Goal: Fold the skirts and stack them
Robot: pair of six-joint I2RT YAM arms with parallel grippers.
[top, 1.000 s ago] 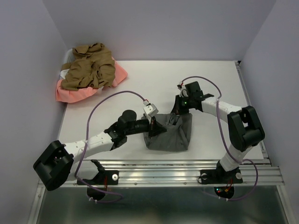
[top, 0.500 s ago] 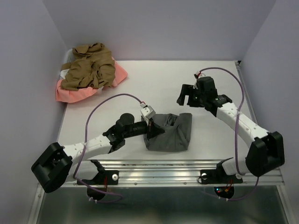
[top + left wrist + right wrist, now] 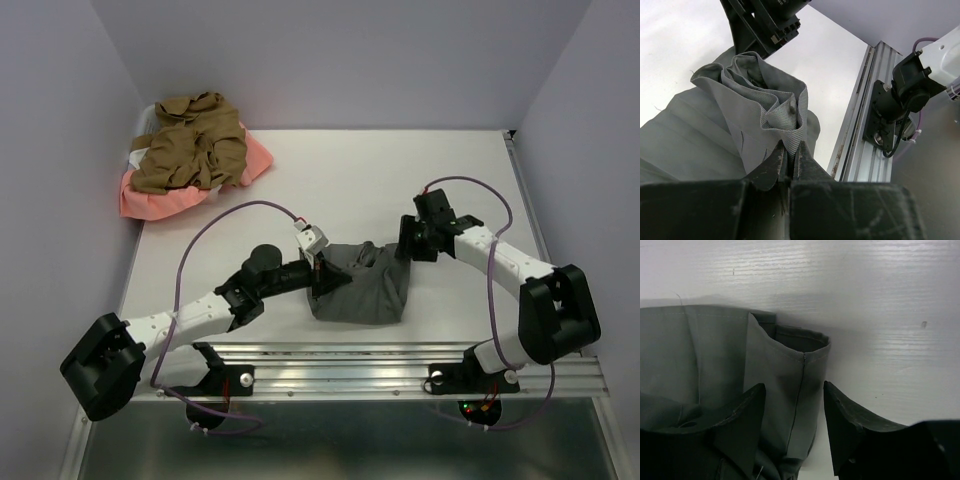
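Left gripper [image 3: 318, 270] is shut tight on a bunched fold of the grey skirt [image 3: 365, 290] near the cloth's middle. In the left wrist view, ruffled layers are seen clamped between the fingers [image 3: 810, 170]. Right gripper [image 3: 408, 240] is held about half open at the skirt's 2 o'clock corner. A seamed corner of cloth lies between its fingers [image 3: 737, 420] but is not yet clamped.

A second ago the right gripper was closed on the skirt's 12 o'clock edge. That hold has since been let go, the arm has been swung out toward 1 o'clock, and it has now been brought back down onto the corner. A regrasp is judged to be under way, so that the skirt can be drawn taut between both grippers. The fold itself is judged not yet made, as the cloth is still crumpled.

The grey skirt is spread at 6 o'clock on the table [image 3: 350, 170], close to the front rail [image 3: 400, 372]. The tan skirt [image 3: 190, 150] is heaped on the pink skirt [image 3: 150, 200] at 10 o'clock, well apart and not yet taken up. The left arm's cable [image 3: 215, 225] is looped over the table at 9 o'clock, off the cloth. No object is seen blocking the right gripper; the bunched layers in the left grip are judged the likeliest hindrance to a flat fold.
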